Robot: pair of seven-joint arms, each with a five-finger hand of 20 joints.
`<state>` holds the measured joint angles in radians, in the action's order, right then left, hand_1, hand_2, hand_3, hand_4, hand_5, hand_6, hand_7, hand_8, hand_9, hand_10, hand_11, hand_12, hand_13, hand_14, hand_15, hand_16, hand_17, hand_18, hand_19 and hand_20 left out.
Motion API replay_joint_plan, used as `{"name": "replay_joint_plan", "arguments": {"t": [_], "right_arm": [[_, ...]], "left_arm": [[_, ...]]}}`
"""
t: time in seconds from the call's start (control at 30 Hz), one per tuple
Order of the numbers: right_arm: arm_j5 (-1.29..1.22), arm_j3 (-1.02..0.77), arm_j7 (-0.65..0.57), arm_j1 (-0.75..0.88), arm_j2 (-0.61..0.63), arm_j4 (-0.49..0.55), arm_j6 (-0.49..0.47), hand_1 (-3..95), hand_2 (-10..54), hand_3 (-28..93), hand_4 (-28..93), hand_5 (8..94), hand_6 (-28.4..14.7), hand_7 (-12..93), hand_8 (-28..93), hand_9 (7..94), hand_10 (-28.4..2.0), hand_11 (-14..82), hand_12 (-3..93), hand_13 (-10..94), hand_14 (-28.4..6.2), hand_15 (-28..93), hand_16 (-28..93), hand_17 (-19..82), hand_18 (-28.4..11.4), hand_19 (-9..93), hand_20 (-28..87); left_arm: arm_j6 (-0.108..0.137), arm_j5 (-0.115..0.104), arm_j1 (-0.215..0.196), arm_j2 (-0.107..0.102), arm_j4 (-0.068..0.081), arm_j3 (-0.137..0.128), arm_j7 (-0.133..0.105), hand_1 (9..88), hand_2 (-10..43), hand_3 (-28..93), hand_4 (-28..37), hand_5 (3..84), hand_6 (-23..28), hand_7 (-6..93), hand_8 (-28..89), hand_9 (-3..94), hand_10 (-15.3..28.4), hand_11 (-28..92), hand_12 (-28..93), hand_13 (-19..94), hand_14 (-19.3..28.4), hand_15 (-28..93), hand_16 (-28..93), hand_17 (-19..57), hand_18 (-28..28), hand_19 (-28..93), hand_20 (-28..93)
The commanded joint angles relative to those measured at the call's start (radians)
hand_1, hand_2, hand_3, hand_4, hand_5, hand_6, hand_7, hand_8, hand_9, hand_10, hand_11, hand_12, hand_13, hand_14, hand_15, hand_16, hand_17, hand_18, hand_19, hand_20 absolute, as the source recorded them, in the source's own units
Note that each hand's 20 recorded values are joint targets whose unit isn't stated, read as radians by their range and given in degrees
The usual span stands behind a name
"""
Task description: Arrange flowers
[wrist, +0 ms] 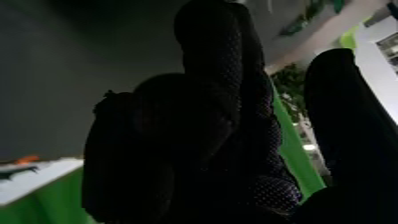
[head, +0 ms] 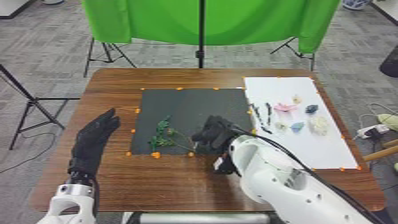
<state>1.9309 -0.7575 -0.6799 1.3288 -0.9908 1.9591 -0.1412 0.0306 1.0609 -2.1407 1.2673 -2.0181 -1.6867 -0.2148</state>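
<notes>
Right black-gloved robot hand is held over the near right part of the black rectangular sheet, thumb and fingers nearly closed; left black-gloved hand is held with straight fingers over the brown wooden table's left side. Green leafy sprig is laid on the sheet's near left part; ruffled pink flower and small blue flower are placed on the white rectangular sheet, right.

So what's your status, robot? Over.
Black-gloved left hand open, fingers straight. Black-gloved right hand over dark grey mat. Green leafy sprig on the mat, left of that hand. Nothing lying across its leaves.
</notes>
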Motion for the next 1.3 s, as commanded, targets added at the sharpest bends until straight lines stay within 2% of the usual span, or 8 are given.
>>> {"name": "replay_joint_plan", "arguments": {"t": [0.03, 0.4, 0.57, 0.67, 0.8, 0.9, 1.03, 1.3], "right_arm": [[-0.024, 0.02, 0.002, 0.017, -0.019, -0.001, -0.01, 28.0, 3.6, 60, -10, 81.2, -3.6, 16, -7, 92.4, -12.6, 33.6, 25.0, 94, -4.2, 56, 31, 69, -10.8, 93, 52], [-0.056, 0.041, 0.008, 0.01, -0.045, 0.002, -0.023, 28.0, 4.5, 59, -10, 81.3, -3.7, 15, -7, 92.5, -12.8, 33.3, 24.9, 94, -4.4, 56, 30, 69, -10.9, 93, 51], [-0.028, -0.015, 0.0, 0.031, -0.042, 0.025, -0.022, 28.0, 4.7, 58, -9, 81.2, -3.7, 15, -7, 92.4, -12.8, 33.2, 24.9, 94, -4.5, 55, 30, 69, -11.0, 93, 51], [-0.008, -0.09, 0.004, 0.054, -0.019, 0.07, 0.007, 28.0, 4.6, 58, -9, 81.0, -3.8, 15, -7, 92.2, -13.0, 33.1, 25.0, 94, -4.5, 55, 31, 68, -11.0, 93, 51], [0.083, -0.192, -0.006, 0.057, 0.039, 0.093, 0.103, 28.4, 2.2, 58, -9, 79.1, -3.8, 15, -6, 89.9, -13.7, 30.4, 25.5, 93, -5.2, 52, 34, 66, -11.3, 93, 50], [0.164, -0.224, -0.04, 0.028, 0.092, 0.05, 0.15, 30.0, -2.4, 60, -9, 78.1, -4.3, 15, -6, 87.3, -14.3, 27.4, 25.6, 91, -5.8, 52, 35, 64, -11.7, 93, 51], [0.178, -0.26, -0.084, -0.005, 0.144, -0.019, 0.091, 31.8, -9.1, 60, -10, 75.2, -5.0, 13, -6, 85.3, -14.3, 26.3, 25.7, 90, -5.6, 53, 34, 64, -11.4, 93, 51], [0.2, -0.203, -0.132, -0.068, 0.182, -0.147, -0.012, 29.3, -9.5, 54, -14, 71.6, -6.6, 10, -6, 84.1, -15.0, 26.8, 25.7, 89, -5.4, 54, 34, 63, -11.1, 93, 51]], "left_arm": [[-0.013, 0.007, -0.006, 0.009, 0.004, 0.004, 0.016, 22.6, -4.5, 68, -22.7, 42.7, 3.0, 8.7, -4, 40.6, 12.4, 10, 15, 29, 15.4, 10, 6, 1.2, 11.7, 0, 18], [-0.006, 0.006, -0.013, 0.011, 0.001, 0.003, 0.015, 22.7, -4.4, 68, -22.6, 42.7, 2.9, 8.7, -4, 40.6, 12.4, 10, 15, 29, 15.4, 10, 6, 1.2, 11.7, 1, 18], [-0.007, 0.005, -0.017, 0.013, 0.0, 0.002, 0.013, 22.5, -4.5, 68, -22.5, 42.7, 3.0, 8.6, -4, 40.6, 12.3, 10, 15, 29, 15.4, 10, 6, 1.2, 11.7, 0, 18], [-0.006, 0.005, -0.017, 0.014, 0.0, 0.003, 0.013, 22.6, -4.5, 68, -22.6, 42.7, 3.0, 8.6, -4, 40.6, 12.4, 10, 15, 29, 15.4, 10, 6, 1.2, 11.7, 1, 18], [-0.001, 0.005, -0.02, 0.014, -0.002, 0.001, 0.012, 22.7, -4.3, 68, -22.6, 42.8, 3.0, 8.6, -4, 40.6, 12.3, 10, 15, 29, 15.5, 10, 6, 1.2, 11.7, 0, 18], [0.0, 0.006, -0.019, 0.011, -0.002, 0.0, 0.016, 22.6, -4.3, 68, -22.6, 42.8, 3.0, 8.7, -4, 40.6, 12.3, 10, 15, 29, 15.4, 10, 6, 1.2, 11.7, 0, 18], [-0.002, 0.009, -0.013, 0.012, 0.0, 0.003, 0.019, 22.7, -4.4, 68, -22.6, 42.7, 3.0, 8.6, -4, 40.6, 12.4, 10, 15, 29, 15.5, 10, 6, 1.2, 11.7, 0, 18], [0.003, 0.01, -0.02, 0.012, -0.005, 0.001, 0.02, 22.7, -4.2, 68, -22.6, 42.7, 3.0, 8.7, -4, 40.6, 12.4, 10, 15, 29, 15.4, 10, 6, 1.1, 11.7, 0, 18]]}}
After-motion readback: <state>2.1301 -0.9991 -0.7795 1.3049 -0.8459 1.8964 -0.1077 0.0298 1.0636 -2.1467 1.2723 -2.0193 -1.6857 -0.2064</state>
